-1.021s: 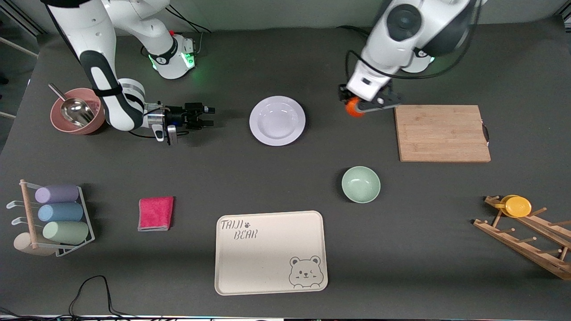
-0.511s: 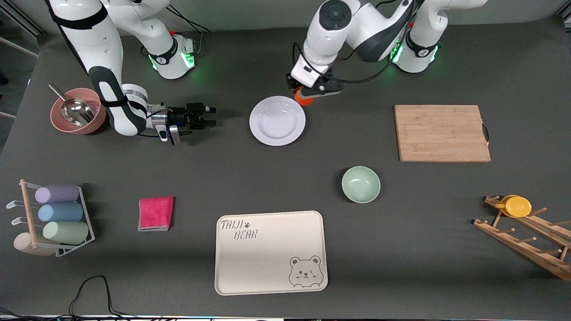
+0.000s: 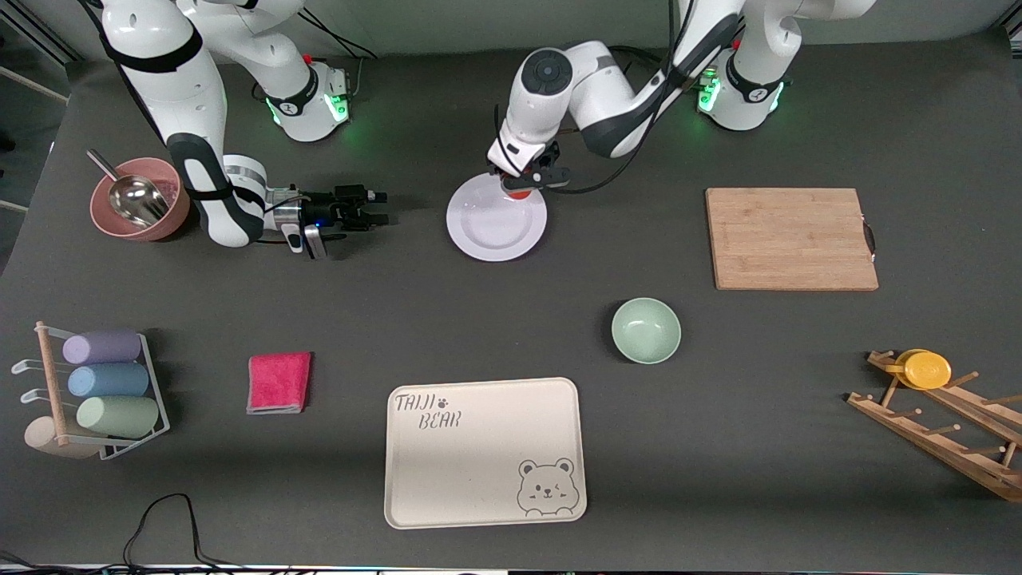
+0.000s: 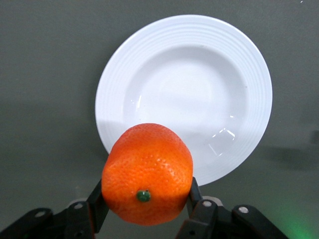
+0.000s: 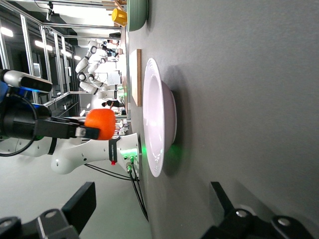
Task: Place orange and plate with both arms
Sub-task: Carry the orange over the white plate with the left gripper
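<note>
Left gripper grasps the orange between its fingers and holds it in the air over the rim of the white plate. Right gripper waits low beside the plate, toward the right arm's end, with fingers spread apart.

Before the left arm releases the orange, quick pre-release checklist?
1. Grip: left end effector shut on the orange: ok.
2. Position: orange over the plate, above its rim edge, not its centre: not ok.
3. Height: orange hangs clear above the plate: ok.
4. Plate well bare: ok.
5. Right end effector open, low, beside the plate toward the right arm's end, apart from it: ok.
</note>
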